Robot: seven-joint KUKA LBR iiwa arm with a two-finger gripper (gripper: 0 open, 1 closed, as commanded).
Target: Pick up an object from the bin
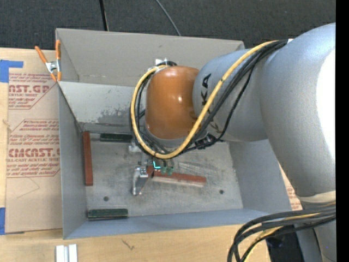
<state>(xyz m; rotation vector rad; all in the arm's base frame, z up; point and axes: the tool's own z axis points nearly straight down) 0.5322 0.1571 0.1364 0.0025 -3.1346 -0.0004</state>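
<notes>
A KUKA arm (262, 91) with an orange wrist cover (169, 105) reaches from the right into the grey metal bin (70, 124), its jaws low over the middle of the floor, seemingly drawn together with nothing between them. A red-brown bar (180, 179) lies flat just right of the jaws, its left end tucked beneath the wrist. A second red-brown bar (87, 158) lines the left wall, one dark bar (115, 137) lies at the far side and another (107, 214) at the near wall. The likely risk: closed tips descending beside the flat bar could nudge it away or scrape the floor and come up empty.
</notes>
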